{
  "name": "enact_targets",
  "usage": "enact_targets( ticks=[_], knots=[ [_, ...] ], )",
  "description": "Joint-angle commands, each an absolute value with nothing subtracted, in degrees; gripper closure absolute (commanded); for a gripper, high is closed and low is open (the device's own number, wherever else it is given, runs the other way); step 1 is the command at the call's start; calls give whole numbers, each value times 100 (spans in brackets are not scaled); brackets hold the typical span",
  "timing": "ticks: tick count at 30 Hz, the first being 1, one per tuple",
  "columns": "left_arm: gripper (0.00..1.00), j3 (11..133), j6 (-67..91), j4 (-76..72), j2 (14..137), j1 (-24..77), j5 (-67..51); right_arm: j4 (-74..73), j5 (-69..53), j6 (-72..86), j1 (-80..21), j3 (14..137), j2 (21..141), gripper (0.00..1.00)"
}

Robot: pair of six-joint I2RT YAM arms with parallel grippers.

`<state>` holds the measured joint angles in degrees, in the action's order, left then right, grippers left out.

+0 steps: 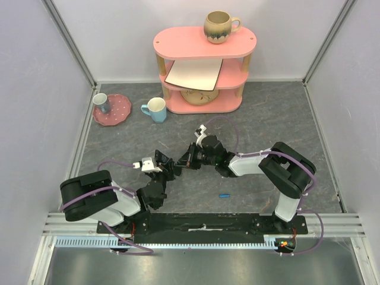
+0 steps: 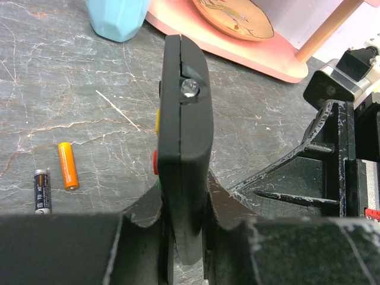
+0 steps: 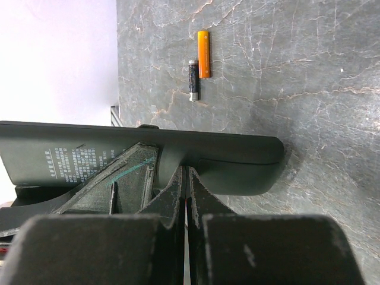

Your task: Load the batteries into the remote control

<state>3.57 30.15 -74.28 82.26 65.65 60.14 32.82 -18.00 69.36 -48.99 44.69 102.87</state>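
Note:
My left gripper [image 2: 184,199] is shut on the remote control [image 2: 184,119], holding the slim black bar on edge above the table. The remote's back with pale printed text faces the right wrist view [image 3: 178,148]. My right gripper [image 3: 187,172] is shut, its tips pressed against that back side with nothing visible between the jaws. From above, both grippers meet mid-table, left [image 1: 171,169] and right [image 1: 189,159]. An orange battery [image 2: 68,165] and a black one [image 2: 41,190] lie side by side on the table left of the remote. A blue battery [image 1: 224,195] lies near the right arm.
A pink shelf unit [image 1: 202,44] stands at the back, with a brown mug [image 1: 219,27] on top and a bowl at the bottom. A light blue mug [image 1: 156,110] and a pink plate [image 1: 119,113] carrying a cup sit back left. Walls close both sides.

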Motion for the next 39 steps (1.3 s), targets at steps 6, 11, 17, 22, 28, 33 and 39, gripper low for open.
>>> enact_targets(
  ticks=[6, 11, 17, 22, 28, 33, 39],
  knots=[
    [98, 378, 2760, -7436, 8315, 6636, 5801, 1723, -1600, 6338, -5054, 4632, 10582, 100],
    [98, 387, 2655, -7453, 8271, 6636, 5810, 1626, -1626, 6267, -5045, 4527, 10573, 100],
    [98, 387, 2646, -7444, 8271, 6636, 5836, 1547, -1582, 6223, -5045, 4386, 10556, 100],
    [98, 387, 2602, -7453, 8262, 6636, 5854, 1372, -1538, 6135, -5036, 4403, 10538, 100],
    [98, 360, 2584, -7444, 8227, 6636, 5906, 1301, -1485, 6100, -5036, 4307, 10494, 100],
    [98, 360, 2575, -7427, 8200, 6645, 5924, 1266, -1450, 6100, -5010, 4210, 10468, 100],
    [98, 369, 2601, -7427, 8218, 6636, 5898, 1362, -1336, 6047, -4983, 4105, 10249, 100]
  ],
)
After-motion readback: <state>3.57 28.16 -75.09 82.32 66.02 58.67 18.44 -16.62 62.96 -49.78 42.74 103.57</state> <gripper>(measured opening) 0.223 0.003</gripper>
